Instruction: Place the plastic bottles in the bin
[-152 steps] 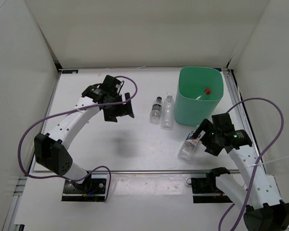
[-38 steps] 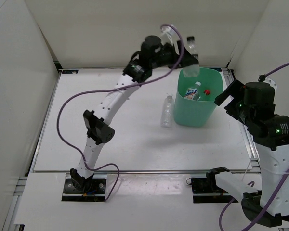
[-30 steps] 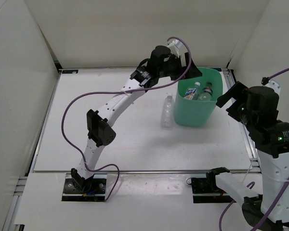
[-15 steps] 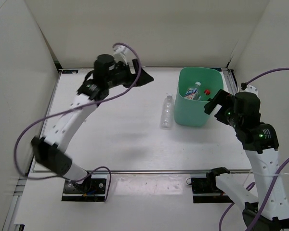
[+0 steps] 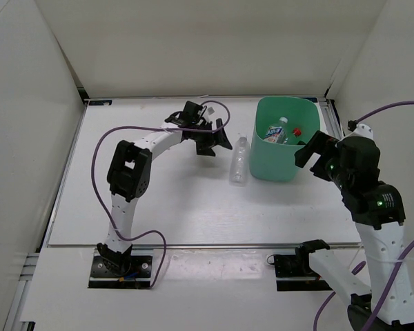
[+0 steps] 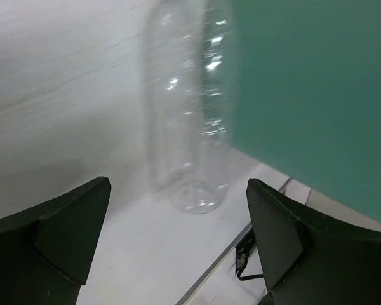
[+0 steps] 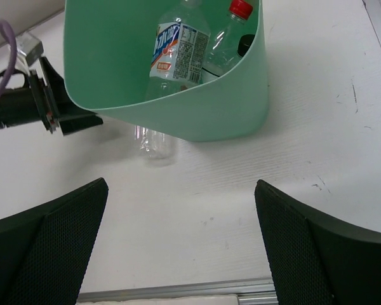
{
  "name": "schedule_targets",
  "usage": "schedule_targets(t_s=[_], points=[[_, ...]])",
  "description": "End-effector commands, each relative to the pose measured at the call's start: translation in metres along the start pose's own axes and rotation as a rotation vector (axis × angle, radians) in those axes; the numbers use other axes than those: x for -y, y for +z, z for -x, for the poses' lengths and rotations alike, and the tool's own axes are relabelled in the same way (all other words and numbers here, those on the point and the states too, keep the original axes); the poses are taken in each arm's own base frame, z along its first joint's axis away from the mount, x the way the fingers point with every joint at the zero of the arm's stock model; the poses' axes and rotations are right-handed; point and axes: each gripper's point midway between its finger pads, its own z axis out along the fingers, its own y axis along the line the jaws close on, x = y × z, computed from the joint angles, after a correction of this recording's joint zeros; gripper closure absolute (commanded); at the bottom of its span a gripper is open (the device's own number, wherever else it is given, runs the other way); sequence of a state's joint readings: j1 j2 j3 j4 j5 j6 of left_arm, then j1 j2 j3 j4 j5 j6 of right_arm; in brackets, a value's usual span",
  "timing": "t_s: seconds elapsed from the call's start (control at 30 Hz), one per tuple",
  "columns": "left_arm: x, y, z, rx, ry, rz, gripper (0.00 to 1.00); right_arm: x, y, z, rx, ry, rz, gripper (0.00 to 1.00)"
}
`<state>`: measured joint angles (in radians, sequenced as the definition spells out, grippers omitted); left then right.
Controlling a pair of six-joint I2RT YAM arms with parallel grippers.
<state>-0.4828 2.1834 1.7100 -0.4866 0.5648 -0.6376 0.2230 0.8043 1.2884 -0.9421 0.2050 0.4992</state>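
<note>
The mint-green bin (image 5: 279, 167) stands at the back right. Inside it I see a bottle with a blue-white label (image 5: 276, 130), one with a red cap (image 5: 297, 131), and in the right wrist view also a black cap (image 7: 244, 44). A clear unlabelled bottle (image 5: 240, 160) lies on the table against the bin's left side. My left gripper (image 5: 219, 140) is open and low, just left of that bottle, whose base shows between its fingers (image 6: 187, 127). My right gripper (image 5: 309, 150) is open and empty, high by the bin's right side.
The bin's wall (image 6: 305, 95) fills the right of the left wrist view, close to the right finger. A metal rail (image 7: 178, 291) runs along the table's near edge. White walls enclose the table on three sides.
My left gripper let a black-capped bottle fall into the bin, swung away to the left, then came down beside the clear bottle. My right arm has risen well up.
</note>
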Motion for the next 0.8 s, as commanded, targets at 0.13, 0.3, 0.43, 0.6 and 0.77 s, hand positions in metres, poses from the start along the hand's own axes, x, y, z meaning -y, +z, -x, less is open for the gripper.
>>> schedule_targets(t_s=[0.13,0.3,0.43,0.6,0.77], points=[[0.049,0.015,-0.001,-0.011,0.091,-0.107,0.01,-0.009,-0.013,0.007,0.007,-0.024,0.047,0.0],[0.036,0.035,-0.001,-0.039,0.065,-0.097,0.01,-0.011,-0.014,0.013,0.009,-0.046,0.048,0.0],[0.044,0.042,0.0,-0.048,0.059,-0.121,0.01,-0.01,-0.014,0.013,0.009,-0.056,0.048,0.0],[0.066,0.052,0.018,-0.058,0.079,-0.215,0.01,-0.008,-0.009,0.006,-0.01,-0.059,0.038,0.0],[0.078,0.06,0.004,-0.125,0.064,-0.268,0.01,-0.008,-0.005,0.002,-0.032,-0.052,0.037,0.0]])
